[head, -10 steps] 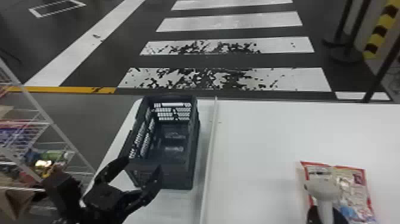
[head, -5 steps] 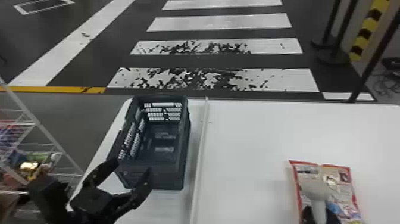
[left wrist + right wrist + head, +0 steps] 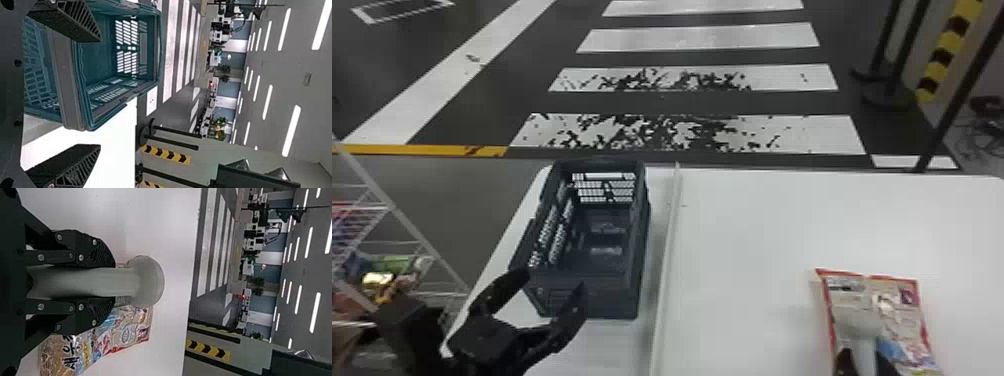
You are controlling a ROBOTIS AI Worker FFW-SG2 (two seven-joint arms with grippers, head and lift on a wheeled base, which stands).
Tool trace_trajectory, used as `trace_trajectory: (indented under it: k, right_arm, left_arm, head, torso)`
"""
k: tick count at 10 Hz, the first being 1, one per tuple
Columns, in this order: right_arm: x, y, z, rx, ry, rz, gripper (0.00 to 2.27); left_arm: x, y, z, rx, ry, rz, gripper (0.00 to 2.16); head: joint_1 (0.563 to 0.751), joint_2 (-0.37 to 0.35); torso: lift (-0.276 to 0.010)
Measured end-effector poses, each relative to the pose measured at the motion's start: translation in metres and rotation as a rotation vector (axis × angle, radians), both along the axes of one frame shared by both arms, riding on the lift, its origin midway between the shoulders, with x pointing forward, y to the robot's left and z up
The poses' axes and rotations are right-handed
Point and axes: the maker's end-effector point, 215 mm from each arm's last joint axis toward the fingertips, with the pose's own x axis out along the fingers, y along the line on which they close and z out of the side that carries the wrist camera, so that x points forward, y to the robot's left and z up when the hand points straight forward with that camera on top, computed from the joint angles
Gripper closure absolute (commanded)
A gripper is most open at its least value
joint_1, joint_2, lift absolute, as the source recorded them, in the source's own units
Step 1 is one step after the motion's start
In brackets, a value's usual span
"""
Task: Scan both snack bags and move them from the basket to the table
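In the head view, my left gripper (image 3: pixel 556 280) is open at the near end of the dark basket (image 3: pixel 612 296). Inside the basket I see no bag. The left wrist view has the gripper (image 3: pixel 100 93) with fingers wide apart, the basket (image 3: pixel 69 90) beyond them. At the lower right, my right gripper (image 3: pixel 864 356) holds a grey scanner (image 3: pixel 858 324) over a red-edged snack bag (image 3: pixel 897 310) lying on the table; whether another bag lies under it, I cannot tell. In the right wrist view, the gripper (image 3: pixel 114 282) is shut on the scanner (image 3: pixel 148 282), beside the bag (image 3: pixel 127 331).
A white strip (image 3: pixel 668 260) runs along the white table (image 3: pixel 752 240), between basket and bag. Left of the table stands a wire rack (image 3: pixel 439 287) with packages. The table's far edge borders the striped floor (image 3: pixel 782 132).
The head view has turned slightly to the right, so basket and bag appear farther left. Neither gripper has clearly moved relative to the basket or bag.
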Motion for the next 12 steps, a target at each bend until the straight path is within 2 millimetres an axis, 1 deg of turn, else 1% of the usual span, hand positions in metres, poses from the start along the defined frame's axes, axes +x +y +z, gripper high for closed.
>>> trace_trajectory:
  k: [2,3,4,5,6,7,8,9,10,11,12]
  right_arm:
    - [0.000,0.000,-0.001,0.005,0.003,-0.002,2.25]
    - [-0.001,0.000,0.005,0.012,-0.012,-0.005,2.25]
    - [-0.003,0.000,0.019,0.025,-0.040,-0.009,2.25]
    - [-0.004,-0.001,0.037,0.043,-0.079,-0.018,2.25]
    - [-0.003,-0.010,0.055,0.059,-0.116,-0.039,2.25]
    - [0.000,-0.026,0.068,0.071,-0.141,-0.069,2.25]
    - [0.004,-0.045,0.075,0.077,-0.156,-0.096,2.25]
    - [0.009,-0.069,0.078,0.081,-0.162,-0.121,2.25]
    - [0.016,-0.096,0.076,0.077,-0.156,-0.154,2.25]
    - [0.022,-0.125,0.068,0.069,-0.126,-0.185,2.25]
    - [0.027,-0.154,0.057,0.068,-0.095,-0.212,2.25]
  left_arm:
    - [-0.001,0.000,0.001,0.000,-0.001,-0.001,0.03]
    - [-0.001,0.000,0.001,0.000,-0.003,-0.001,0.03]
    - [-0.001,-0.001,0.001,0.000,-0.003,-0.001,0.03]
    - [-0.001,-0.001,0.002,0.000,-0.004,-0.002,0.03]
    - [-0.001,-0.001,0.003,0.000,-0.006,-0.002,0.03]
    - [0.000,-0.001,0.003,0.000,-0.007,-0.002,0.03]
    - [0.000,-0.001,0.004,0.000,-0.008,-0.002,0.03]
    - [0.000,-0.001,0.004,0.001,-0.010,-0.001,0.03]
    - [0.000,0.001,0.005,0.002,-0.011,0.000,0.03]
    - [0.000,0.002,0.005,0.004,-0.012,0.002,0.03]
    - [0.000,0.003,0.007,0.006,-0.015,0.003,0.03]
  head:
    - [0.695,0.135]
    - [0.695,0.135]
    - [0.695,0.136]
    - [0.695,0.134]
    - [0.695,0.120]
    - [0.695,0.105]
    - [0.695,0.072]
    - [0.695,0.032]
    - [0.695,-0.019]
    - [0.695,-0.046]
    - [0.695,-0.095]
  torso:
    - [-0.098]
    - [-0.098]
    - [-0.098]
    - [-0.098]
    - [-0.098]
    - [-0.098]
    - [-0.098]
    - [-0.098]
    - [-0.098]
    - [-0.098]
    - [-0.098]
